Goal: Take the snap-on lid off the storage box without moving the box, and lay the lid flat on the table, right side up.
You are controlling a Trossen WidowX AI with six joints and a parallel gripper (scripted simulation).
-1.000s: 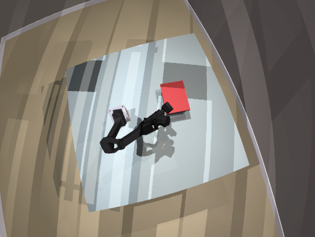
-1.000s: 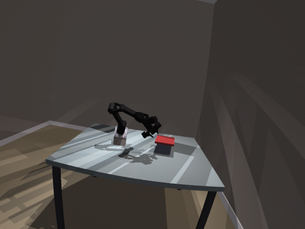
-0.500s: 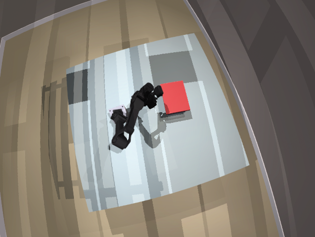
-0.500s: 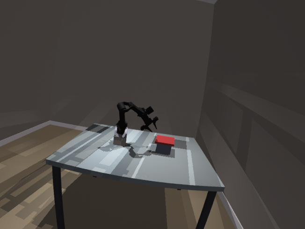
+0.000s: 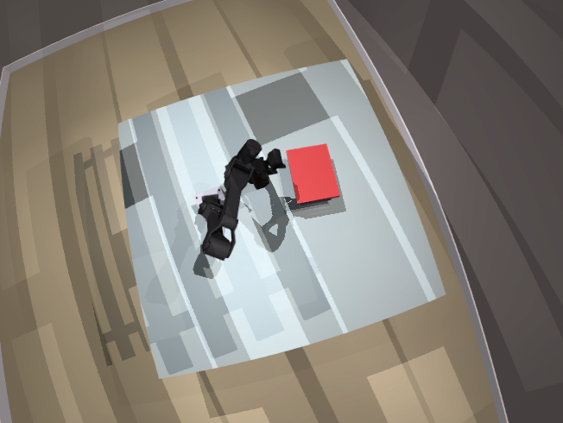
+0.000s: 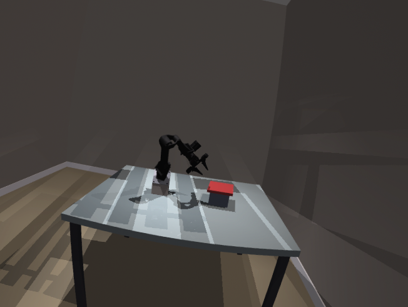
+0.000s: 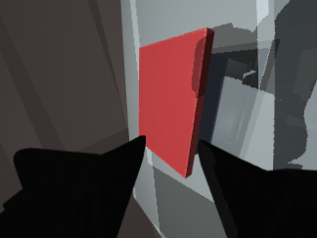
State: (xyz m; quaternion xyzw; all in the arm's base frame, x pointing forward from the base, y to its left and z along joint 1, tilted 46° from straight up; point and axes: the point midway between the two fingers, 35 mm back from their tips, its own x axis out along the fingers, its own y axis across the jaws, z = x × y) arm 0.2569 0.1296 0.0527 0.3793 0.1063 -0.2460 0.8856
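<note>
Red snap-on lid [image 5: 313, 173] sits closed on the dark storage box [image 6: 218, 198], toward the right side of the grey table [image 6: 250, 230], with nothing lifted yet. Near the lid's left edge and above it hovers the gripper [image 6: 198, 163], angled down, fingers half spread around nothing. That gap looks set to straddle the lid's rim, so the lid can be pulled upward without shifting the box.
</note>
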